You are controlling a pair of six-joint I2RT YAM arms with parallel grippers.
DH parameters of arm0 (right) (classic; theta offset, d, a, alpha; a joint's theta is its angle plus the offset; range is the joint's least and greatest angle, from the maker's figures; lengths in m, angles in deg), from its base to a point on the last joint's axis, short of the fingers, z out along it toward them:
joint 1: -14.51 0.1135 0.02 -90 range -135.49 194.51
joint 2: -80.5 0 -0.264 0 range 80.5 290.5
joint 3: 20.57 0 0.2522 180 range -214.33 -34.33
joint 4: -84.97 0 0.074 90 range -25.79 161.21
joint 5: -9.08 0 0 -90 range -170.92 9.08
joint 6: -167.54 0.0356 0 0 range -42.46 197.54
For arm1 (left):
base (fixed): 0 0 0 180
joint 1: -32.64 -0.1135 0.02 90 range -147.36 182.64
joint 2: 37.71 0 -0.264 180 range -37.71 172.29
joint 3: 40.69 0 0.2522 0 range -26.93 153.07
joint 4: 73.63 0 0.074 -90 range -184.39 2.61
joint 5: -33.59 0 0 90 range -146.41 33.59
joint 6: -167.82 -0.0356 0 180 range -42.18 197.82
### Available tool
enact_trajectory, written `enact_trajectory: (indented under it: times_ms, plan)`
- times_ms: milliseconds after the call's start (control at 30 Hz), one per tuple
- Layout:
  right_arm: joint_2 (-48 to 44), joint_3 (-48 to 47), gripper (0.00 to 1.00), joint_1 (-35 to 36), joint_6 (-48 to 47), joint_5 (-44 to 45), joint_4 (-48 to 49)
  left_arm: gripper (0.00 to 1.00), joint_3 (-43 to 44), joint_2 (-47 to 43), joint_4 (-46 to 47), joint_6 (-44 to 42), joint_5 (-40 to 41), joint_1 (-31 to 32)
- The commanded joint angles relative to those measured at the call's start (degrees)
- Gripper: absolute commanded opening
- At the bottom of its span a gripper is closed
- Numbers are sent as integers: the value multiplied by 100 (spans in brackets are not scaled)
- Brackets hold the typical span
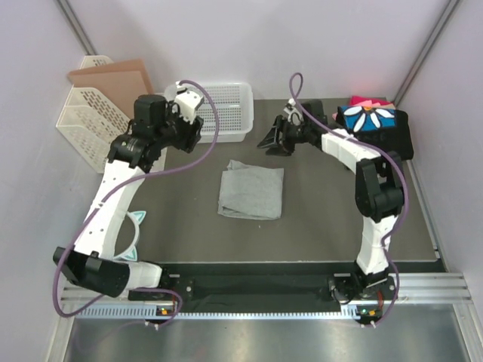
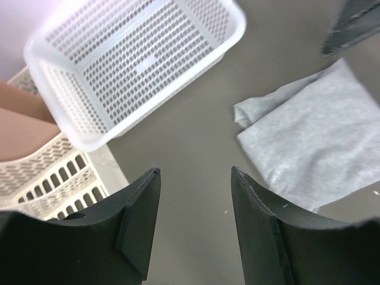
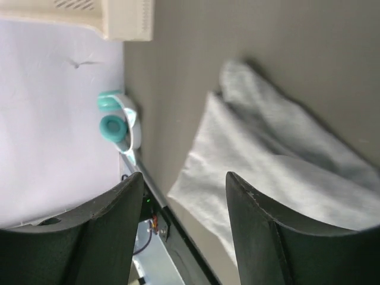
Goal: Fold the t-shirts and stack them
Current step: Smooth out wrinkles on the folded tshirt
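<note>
Grey shirt (image 1: 251, 190) lies folded between the left gripper (image 2: 195, 172) and right gripper (image 3: 184, 178), both with jaws apart and holding nothing, so probably only stacking it on the pile (image 1: 373, 121) near the right gripper remains.

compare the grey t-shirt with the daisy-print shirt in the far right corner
The grey t-shirt is plain; the daisy-print shirt is black with a blue panel and white daisy. The grey t-shirt lies alone mid-table; the daisy-print shirt has pink and red cloth at its far edge. Both are folded.
</note>
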Motion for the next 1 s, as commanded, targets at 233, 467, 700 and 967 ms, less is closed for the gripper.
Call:
enact_trajectory:
  times_ms: [233,467,700,967]
  plan:
    - [1148,-572,57,-333,-709,-40,-1058,56,-542,747,232,46,-62,1656]
    - [1491,-581,56,-368,-823,117,-1216,53,150,2189,190,310,-342,2272]
    - [1553,-344,56,-421,-1025,267,-1287,51,-145,2587,-207,337,-132,2308]
    - [1588,-203,56,-456,-1034,399,-1278,51,-1473,1769,-286,345,88,2290]
